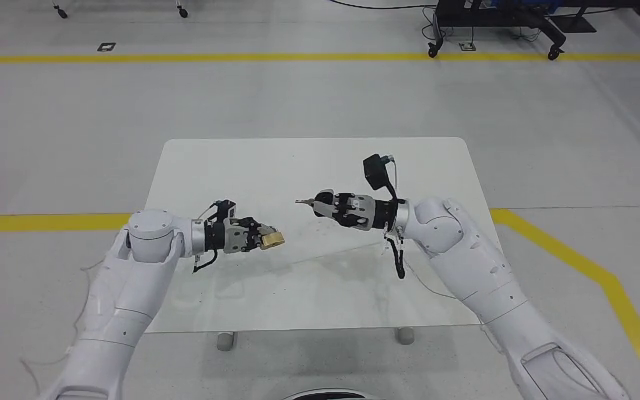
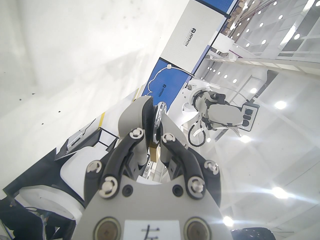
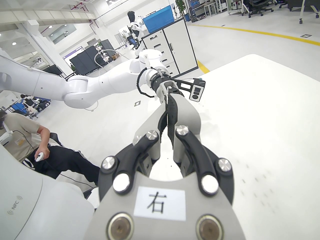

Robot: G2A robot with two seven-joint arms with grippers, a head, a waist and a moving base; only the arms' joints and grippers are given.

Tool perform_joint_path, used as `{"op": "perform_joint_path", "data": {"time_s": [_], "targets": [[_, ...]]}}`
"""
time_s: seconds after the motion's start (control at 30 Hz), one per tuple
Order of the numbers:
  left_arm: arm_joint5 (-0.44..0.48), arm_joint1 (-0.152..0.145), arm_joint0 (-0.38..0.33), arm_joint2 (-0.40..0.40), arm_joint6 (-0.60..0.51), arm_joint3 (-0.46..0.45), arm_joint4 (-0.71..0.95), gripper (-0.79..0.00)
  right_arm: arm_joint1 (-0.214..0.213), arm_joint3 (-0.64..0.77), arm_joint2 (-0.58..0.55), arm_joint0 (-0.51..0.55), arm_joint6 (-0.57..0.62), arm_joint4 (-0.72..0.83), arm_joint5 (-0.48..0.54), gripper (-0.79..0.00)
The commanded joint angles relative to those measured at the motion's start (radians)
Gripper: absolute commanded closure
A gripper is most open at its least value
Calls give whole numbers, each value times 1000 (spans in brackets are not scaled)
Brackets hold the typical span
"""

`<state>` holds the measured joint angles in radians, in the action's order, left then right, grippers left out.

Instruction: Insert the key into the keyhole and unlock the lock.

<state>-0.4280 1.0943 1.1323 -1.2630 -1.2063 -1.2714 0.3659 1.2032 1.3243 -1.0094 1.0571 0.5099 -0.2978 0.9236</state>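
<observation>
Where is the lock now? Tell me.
In the top view, the lock sits in the left claw over the table, apart from the key in the right claw.

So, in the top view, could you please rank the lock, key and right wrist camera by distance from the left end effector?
1. Lock, gripped in the left end effector.
2. Key, across the gap, in the right end effector.
3. Right wrist camera, farthest, behind the key.

lock (image 1: 271,239): brass, held aloft | key (image 1: 303,203): slim, seemingly metal, aloft near lock, not touching
</observation>
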Motion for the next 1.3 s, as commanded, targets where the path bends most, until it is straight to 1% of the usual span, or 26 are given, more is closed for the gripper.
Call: {"op": "perform_joint_path", "data": {"time_s": [0.0, 0.07, 0.13, 0.2, 0.23, 0.3, 0.33, 0.4, 0.43, 0.57, 0.7, 0.8, 0.83, 1.27], "targets": [[20, 7, 6, -3, 59, -21, 68, 0, 1, 4, 5, 8, -4, 5, -6, 0], [47, 17, 13, -7, 135, -34, 142, 0, 4, 15, 11, 33, -45, 64, -18, 0], [76, 31, 22, 1, 220, -43, 223, 0, 7, 17, 7, 61, -104, 161, -23, 0], [107, 39, 26, 13, 284, -46, 251, 0, 9, 16, 11, 83, -129, 237, -18, 0], [124, 46, 29, 26, 320, -41, 275, 0, 10, 12, 14, 95, -128, 293, -21, 0], [163, 55, 28, 38, 370, -30, 302, 0, 8, 0, 14, 107, -116, 335, -49, 0], [201, 62, 26, 48, 409, -21, 319, 0, 7, -2, 15, 115, -101, 365, -81, 0], [278, 70, 24, 65, 469, -23, 298, 0, 7, 7, 21, 133, -86, 431, -98, 0], [326, 76, 24, 85, 505, -26, 281, 0, 6, 12, 27, 146, -53, 480, -116, 0], [430, 97, 18, 141, 588, -32, 264, 0, -2, 13, 9, 170, -14, 519, -171, 0], [456, 114, 4, 181, 619, -18, 276, 0, -11, 19, -29, 194, -45, 472, -215, 0], [415, 124, -10, 191, 589, 11, 359, 0, -17, 49, -59, 227, -80, 428, -247, 0], [408, 124, -13, 191, 581, 16, 368, 0, -21, 72, -70, 245, -70, 444, -253, 0], [408, 124, -13, 191, 581, 16, 368, 0, -21, 72, -70, 245, -70, 444, -253, 0]]}}
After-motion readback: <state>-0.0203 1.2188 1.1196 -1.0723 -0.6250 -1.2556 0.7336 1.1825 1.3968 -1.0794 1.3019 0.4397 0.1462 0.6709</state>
